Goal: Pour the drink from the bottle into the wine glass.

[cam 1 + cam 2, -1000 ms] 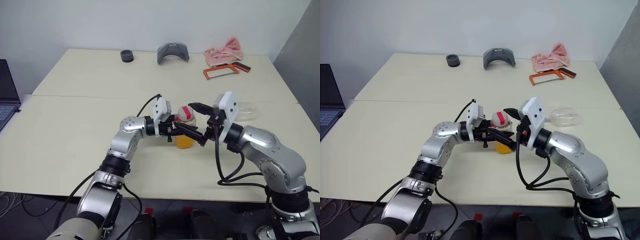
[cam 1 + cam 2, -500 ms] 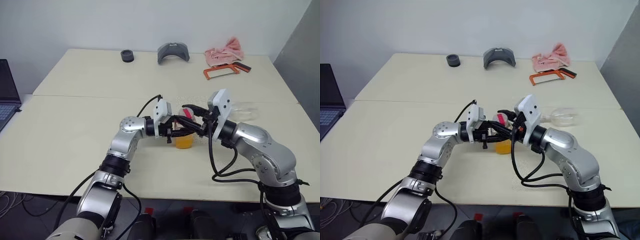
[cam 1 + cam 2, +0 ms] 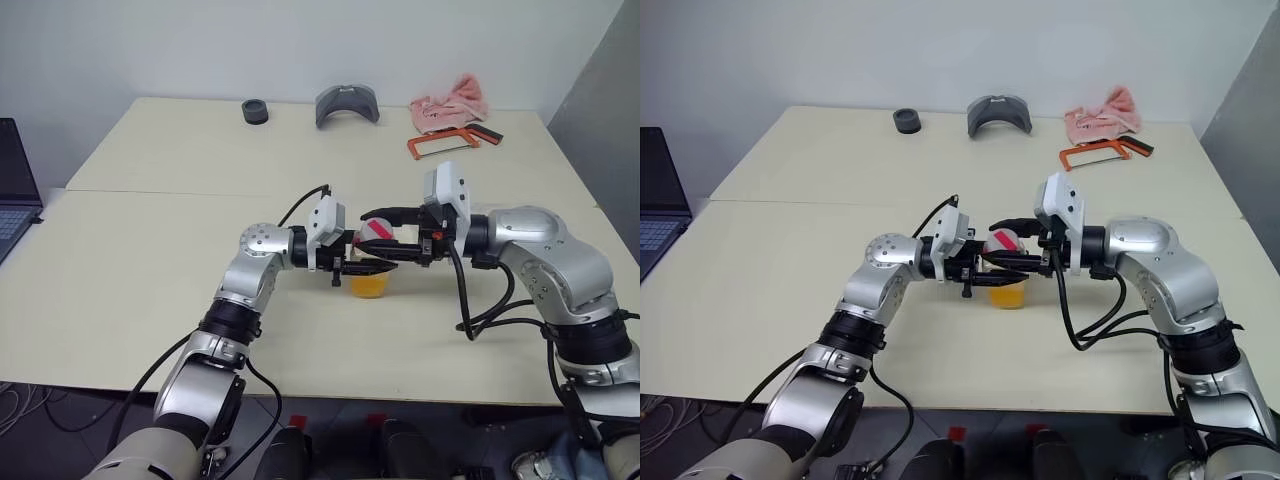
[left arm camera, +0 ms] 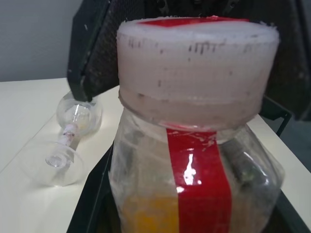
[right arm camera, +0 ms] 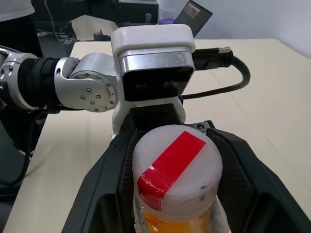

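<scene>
Over the near middle of a pale table (image 3: 150, 230), the left gripper (image 3: 368, 262) is clamping the body of the bottle (image 3: 372, 262) from the left, its black fingers closed tight on the clear plastic, while the right gripper (image 3: 385, 228) is reaching in from the right with one finger on each side of the white-and-red cap (image 5: 177, 168); whether those fingers are pressing on the cap or merely bracketing it cannot be told. The step in hand appears to be uncapping: the cap is sitting on the wide neck, so nothing can be poured yet. The next move calls for a firm pinch on the cap and a twist against the left grip, with the bottle kept upright so that nothing spills once the seal goes. The bottle is looking small and squat, a red label strip (image 4: 194, 179) running down its side and across the cap top, and the drink (image 3: 369, 284), bright orange, is filling only its lower part. The wine glass (image 4: 65, 141), seen from the left wrist, is lying on its side on the table beyond the bottle, its flat foot facing the camera; it will probably have to be stood up before any pouring.
</scene>
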{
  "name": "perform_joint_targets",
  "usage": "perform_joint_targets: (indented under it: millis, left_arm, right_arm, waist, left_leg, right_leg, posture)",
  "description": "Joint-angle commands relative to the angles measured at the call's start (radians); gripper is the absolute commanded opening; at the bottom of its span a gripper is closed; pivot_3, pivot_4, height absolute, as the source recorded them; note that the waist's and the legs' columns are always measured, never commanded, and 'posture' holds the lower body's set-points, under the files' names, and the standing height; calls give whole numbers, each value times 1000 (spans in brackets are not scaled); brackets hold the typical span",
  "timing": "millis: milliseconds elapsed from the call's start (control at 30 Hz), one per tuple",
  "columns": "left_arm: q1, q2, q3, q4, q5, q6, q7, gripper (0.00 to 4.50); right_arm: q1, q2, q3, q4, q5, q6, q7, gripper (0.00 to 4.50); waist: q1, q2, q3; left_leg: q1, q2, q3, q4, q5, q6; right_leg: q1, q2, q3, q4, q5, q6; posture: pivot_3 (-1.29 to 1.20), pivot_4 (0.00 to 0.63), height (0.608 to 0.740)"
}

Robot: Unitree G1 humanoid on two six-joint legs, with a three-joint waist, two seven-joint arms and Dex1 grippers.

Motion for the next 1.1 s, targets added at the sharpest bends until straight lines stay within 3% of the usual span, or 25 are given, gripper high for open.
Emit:
perform_joint_targets:
  millis: [33,67,167,367,633,667,767,900,1100]
  left_arm:
    - [-19,7,16,-23,-7,0,11,1743]
    - [-18,8,16,-22,-7,0,13,1743]
    - [-20,11,15,-13,-6,-3,16,1743]
    - [-27,10,11,5,-6,-7,13,1743]
    - [-30,3,10,12,-7,-8,13,1743]
    - [-30,2,10,12,-6,-9,14,1743]
    - [-28,1,12,10,-7,-9,17,1742]
    - [-26,4,13,7,-8,-8,18,1742]
    - [-19,1,2,-1,-9,-10,-5,1735]
  right_arm:
    - [50,33,-100,-126,32,7,-120,3555]
    - [75,45,-118,-174,41,18,-160,3845]
    - [142,77,-136,-307,63,98,-284,3864]
    - [198,179,-40,-377,-97,130,-535,3864]
    - [228,241,-1,-368,-156,113,-601,3864]
    - [230,244,-3,-367,-156,113,-602,3864]
    - [238,253,-11,-361,-147,111,-593,3283]
    - [240,254,-18,-355,-125,101,-560,1966]
    - [145,84,8,-215,-25,-17,-152,1910]
  waist:
    - [1,0,0]
    - [1,0,0]
    - [1,0,0]
    - [-2,0,0]
    - [-1,0,0]
    - [-1,0,0]
    - [-1,0,0]
    - [-2,0,0]
    - [-2,1,0]
  left_leg:
    - [0,0,0,0,0,0]
    - [-1,0,0,0,0,0]
    - [-2,0,-1,1,1,-1]
    - [-1,-1,-1,1,1,0]
    - [-1,-1,-1,1,1,0]
    - [-1,-1,-1,1,1,0]
    - [-1,-1,-1,0,1,1]
    - [-1,-1,-1,0,1,1]
    - [0,-2,-1,1,0,2]
  right_leg:
    - [0,0,0,0,0,0]
    - [0,-1,0,0,0,0]
    - [-1,-1,0,0,0,0]
    - [-1,0,0,2,0,0]
    - [-1,0,0,2,0,0]
    - [-1,0,0,2,0,0]
    - [-1,0,0,2,0,0]
    - [-1,0,0,2,0,0]
    - [0,0,0,2,0,0]
  posture:
    - [0,150,740]
    - [0,150,740]
    - [0,150,740]
    - [0,150,740]
    - [0,150,740]
    - [0,150,740]
    - [0,150,740]
    - [0,150,740]
    - [0,150,740]
